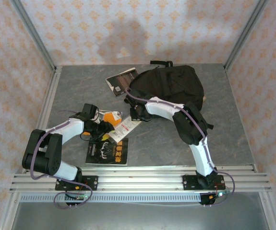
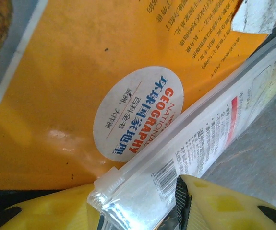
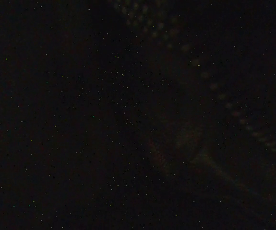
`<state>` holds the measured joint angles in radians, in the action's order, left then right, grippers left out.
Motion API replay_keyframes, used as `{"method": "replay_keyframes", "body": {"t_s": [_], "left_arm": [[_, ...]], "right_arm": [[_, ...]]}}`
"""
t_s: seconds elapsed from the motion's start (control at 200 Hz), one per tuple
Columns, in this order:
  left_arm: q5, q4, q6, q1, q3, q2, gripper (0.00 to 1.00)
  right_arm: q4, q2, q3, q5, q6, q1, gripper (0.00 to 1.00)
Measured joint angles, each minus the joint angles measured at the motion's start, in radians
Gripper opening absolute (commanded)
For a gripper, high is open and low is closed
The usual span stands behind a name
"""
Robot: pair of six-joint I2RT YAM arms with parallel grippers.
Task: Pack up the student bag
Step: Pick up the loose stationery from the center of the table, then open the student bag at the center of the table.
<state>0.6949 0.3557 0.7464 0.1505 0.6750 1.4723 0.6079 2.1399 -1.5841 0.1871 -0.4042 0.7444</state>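
The student bag (image 1: 171, 84), a big black backpack, lies at the back right of the table. My right gripper (image 1: 137, 113) sits at the bag's near left edge, shut on its fabric; the right wrist view is almost black. My left gripper (image 1: 104, 129) hovers low over an orange magazine (image 2: 75, 96) and a clear zip pouch (image 2: 200, 139). Its yellow fingers (image 2: 224, 203) stand apart, open, with the pouch's slider corner lying between them. In the top view the magazine (image 1: 111, 117) and the pouch (image 1: 128, 125) lie just left of the bag.
A black-covered book with orange lettering (image 1: 108, 152) lies near the table's front edge, under the left arm. Another book (image 1: 121, 80) lies at the back, touching the bag's left side. Metal frame posts (image 1: 49, 96) border the grey table.
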Motion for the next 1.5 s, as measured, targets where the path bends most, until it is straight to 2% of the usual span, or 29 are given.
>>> {"method": "replay_keyframes", "body": {"t_s": [0.22, 0.29, 0.44, 0.52, 0.57, 0.711, 0.886, 1.026, 1.096, 1.176, 1.311, 1.501], "left_arm": [[0.032, -0.081, 0.043, 0.046, 0.013, 0.039, 0.42], [0.027, -0.085, 0.05, 0.056, 0.014, 0.04, 0.35], [0.02, -0.073, 0.047, 0.059, 0.013, 0.035, 0.09], [0.026, -0.062, 0.04, 0.059, 0.014, -0.001, 0.0], [0.027, -0.054, 0.027, 0.061, 0.019, -0.035, 0.0], [0.023, -0.012, 0.011, 0.072, 0.068, -0.134, 0.0], [0.002, 0.006, 0.016, 0.064, 0.082, -0.261, 0.0], [-0.008, 0.06, 0.016, 0.063, 0.082, -0.316, 0.0], [-0.013, 0.077, 0.016, 0.063, 0.082, -0.329, 0.0], [-0.019, 0.083, 0.016, 0.063, 0.082, -0.334, 0.0], [-0.023, 0.082, 0.024, 0.063, 0.082, -0.334, 0.0], [-0.023, 0.082, 0.039, 0.063, 0.081, -0.334, 0.0]], "right_arm": [[-0.011, -0.002, 0.006, 0.023, -0.012, -0.008, 0.11], [-0.016, -0.004, 0.01, 0.025, -0.017, -0.008, 0.11], [-0.026, -0.011, 0.022, 0.025, -0.023, -0.009, 0.1], [-0.026, -0.015, 0.022, 0.021, -0.023, -0.009, 0.12], [-0.024, -0.017, 0.021, 0.019, -0.021, -0.009, 0.18], [0.051, -0.03, -0.02, 0.005, -0.012, -0.01, 0.45], [0.218, -0.067, -0.211, -0.011, 0.027, 0.001, 0.55], [0.28, -0.164, -0.364, -0.112, 0.042, -0.011, 0.6], [0.295, -0.196, -0.425, -0.183, 0.039, -0.034, 0.67], [0.32, -0.186, -0.504, -0.259, 0.048, -0.062, 0.8], [0.334, -0.095, -0.576, -0.363, 0.054, -0.096, 0.82], [0.357, 0.08, -0.576, -0.381, 0.064, -0.118, 0.83]]}}
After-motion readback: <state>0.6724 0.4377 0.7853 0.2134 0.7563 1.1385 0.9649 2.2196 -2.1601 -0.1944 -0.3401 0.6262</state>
